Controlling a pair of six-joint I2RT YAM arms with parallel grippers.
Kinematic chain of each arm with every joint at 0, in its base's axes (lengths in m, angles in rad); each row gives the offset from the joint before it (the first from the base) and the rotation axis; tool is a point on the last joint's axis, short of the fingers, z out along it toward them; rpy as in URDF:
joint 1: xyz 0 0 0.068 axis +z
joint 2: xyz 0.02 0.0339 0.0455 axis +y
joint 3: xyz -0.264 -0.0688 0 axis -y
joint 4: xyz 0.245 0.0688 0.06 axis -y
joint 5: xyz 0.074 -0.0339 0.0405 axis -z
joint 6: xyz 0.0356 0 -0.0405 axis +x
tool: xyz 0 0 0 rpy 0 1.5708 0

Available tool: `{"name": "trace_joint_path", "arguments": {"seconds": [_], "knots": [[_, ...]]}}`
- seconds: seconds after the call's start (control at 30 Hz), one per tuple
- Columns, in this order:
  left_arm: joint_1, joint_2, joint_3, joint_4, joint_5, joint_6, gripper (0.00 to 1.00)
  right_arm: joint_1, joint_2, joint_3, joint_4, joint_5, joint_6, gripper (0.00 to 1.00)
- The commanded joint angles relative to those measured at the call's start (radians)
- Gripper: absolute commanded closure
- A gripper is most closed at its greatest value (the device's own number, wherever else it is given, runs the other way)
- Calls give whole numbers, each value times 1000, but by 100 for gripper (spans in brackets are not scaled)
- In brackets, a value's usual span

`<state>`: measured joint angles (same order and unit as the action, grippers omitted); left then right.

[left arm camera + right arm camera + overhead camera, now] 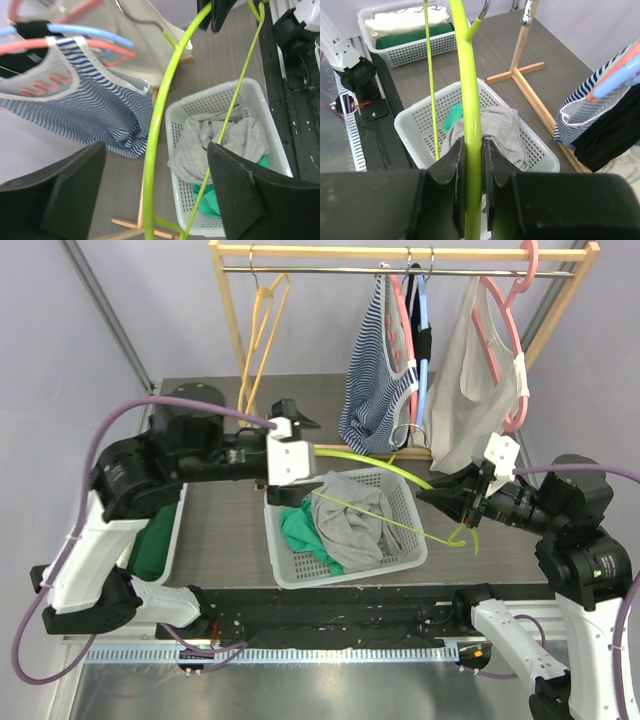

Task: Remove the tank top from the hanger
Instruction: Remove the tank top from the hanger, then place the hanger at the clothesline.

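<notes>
Down in the white basket: grey tank top, crumpled beside green cloth, clear of the lime-green hanger. Right gripper pinched tight on the hanger's bare arm. Left gripper spread wide, grasping nothing, hanger passing untouched between its fingers. Appears essentially done; leaves, at most, setting the hanger aside.
</notes>
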<state>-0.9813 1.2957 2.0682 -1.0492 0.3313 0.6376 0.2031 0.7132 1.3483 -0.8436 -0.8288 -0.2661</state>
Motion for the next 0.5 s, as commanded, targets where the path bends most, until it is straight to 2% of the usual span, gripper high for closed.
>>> {"name": "trace_joint_path", "arguments": {"seconds": [0.0,0.03,0.07,0.2,0.3,0.47], "knots": [[4,17,-13,0,-41,-1,23,1,-33,18,95,-58,-22,99],[4,19,-14,-2,-47,-1,30,-1,-40,21,98,-41,-34,99],[4,23,-13,-5,-51,-4,33,-1,-46,22,109,-33,-41,99],[4,37,21,-32,-40,-3,35,-1,-70,20,107,11,-77,99],[4,47,38,-51,-20,-9,42,-1,-73,8,104,39,-94,99],[4,69,53,-104,21,-9,44,-1,-101,-23,169,109,-123,99]]}}
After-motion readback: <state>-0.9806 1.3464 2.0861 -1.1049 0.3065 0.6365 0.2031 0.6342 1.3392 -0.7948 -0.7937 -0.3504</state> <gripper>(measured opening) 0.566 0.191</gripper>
